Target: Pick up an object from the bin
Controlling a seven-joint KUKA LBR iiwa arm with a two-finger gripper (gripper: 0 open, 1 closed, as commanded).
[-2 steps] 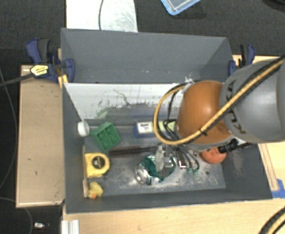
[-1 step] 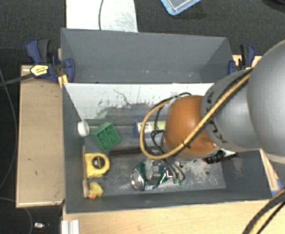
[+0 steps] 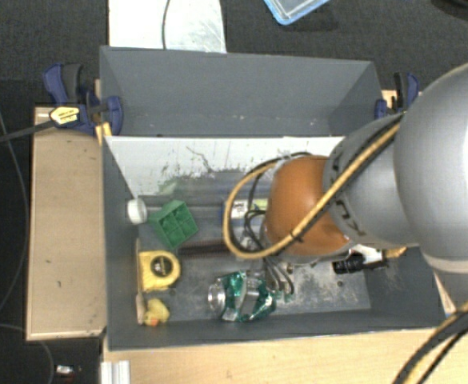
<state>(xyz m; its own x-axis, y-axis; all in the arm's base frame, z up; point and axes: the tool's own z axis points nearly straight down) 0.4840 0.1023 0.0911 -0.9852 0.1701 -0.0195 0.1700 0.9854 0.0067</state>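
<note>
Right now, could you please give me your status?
Tool low at the bin front, beside a crumpled green wrapper. Yellow tape measure and green block lie left in view, clear of it.

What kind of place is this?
Probably a robot lab: a big robot arm reaches into a grey metal bin of odd bits, like a yellow tape measure and a green block.

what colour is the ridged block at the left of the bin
The block is green, clearest in the camera view, just above the yellow tape measure.
</note>
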